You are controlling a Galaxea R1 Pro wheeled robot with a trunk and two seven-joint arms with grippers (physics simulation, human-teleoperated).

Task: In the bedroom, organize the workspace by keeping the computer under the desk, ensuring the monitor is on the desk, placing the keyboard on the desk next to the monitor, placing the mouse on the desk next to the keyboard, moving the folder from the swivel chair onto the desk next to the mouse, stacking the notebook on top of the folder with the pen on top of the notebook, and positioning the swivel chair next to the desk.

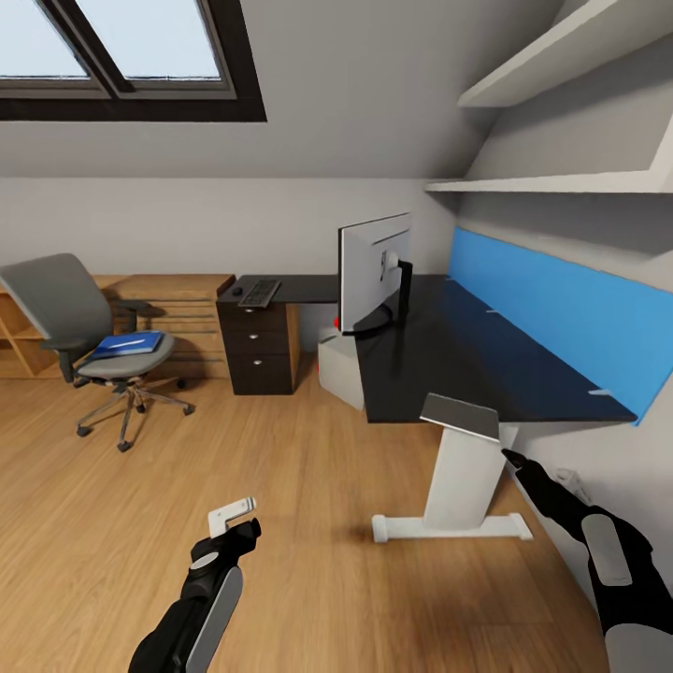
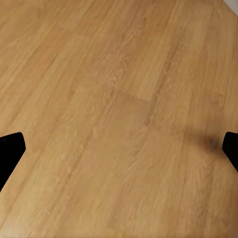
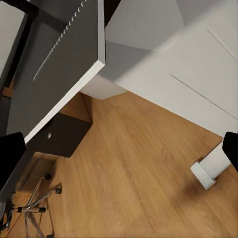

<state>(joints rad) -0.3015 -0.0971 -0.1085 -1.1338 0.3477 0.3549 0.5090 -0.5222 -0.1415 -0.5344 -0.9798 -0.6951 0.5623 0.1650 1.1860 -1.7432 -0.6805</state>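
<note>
Both my end effectors, left end effector [image 1: 234, 523] and right end effector [image 1: 512, 460], hang open, empty; next I judge: approach the swivel chair [image 1: 70, 322] for the folder [image 1: 128, 343].

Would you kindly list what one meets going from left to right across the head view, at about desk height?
Swivel chair with the blue folder on its seat → wooden chest of drawers → black drawer unit with the keyboard on top → monitor → blue wall panel.
</note>
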